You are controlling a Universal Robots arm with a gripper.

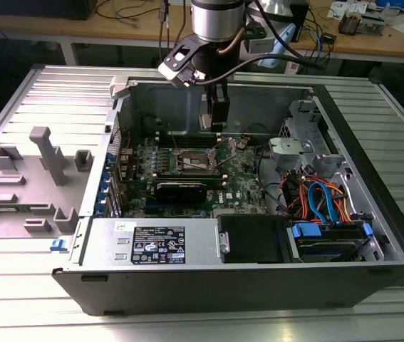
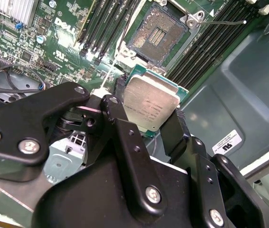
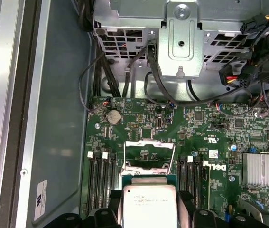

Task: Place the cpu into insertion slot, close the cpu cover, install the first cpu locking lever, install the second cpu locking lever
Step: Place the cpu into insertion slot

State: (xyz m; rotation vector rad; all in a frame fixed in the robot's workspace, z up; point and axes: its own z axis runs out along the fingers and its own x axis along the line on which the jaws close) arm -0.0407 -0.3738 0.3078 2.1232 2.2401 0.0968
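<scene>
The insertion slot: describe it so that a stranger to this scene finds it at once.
In the exterior view, look inside the open computer case to the green motherboard on its floor. Near the board's middle, between banks of long black memory slots, lies the insertion slot. It alone is square, with a silvery rim and a dark centre.

Insertion slot: uncovered, open from above
Slot flanks: low memory slots
Motherboard edge by drive cage: cables crowding
</scene>
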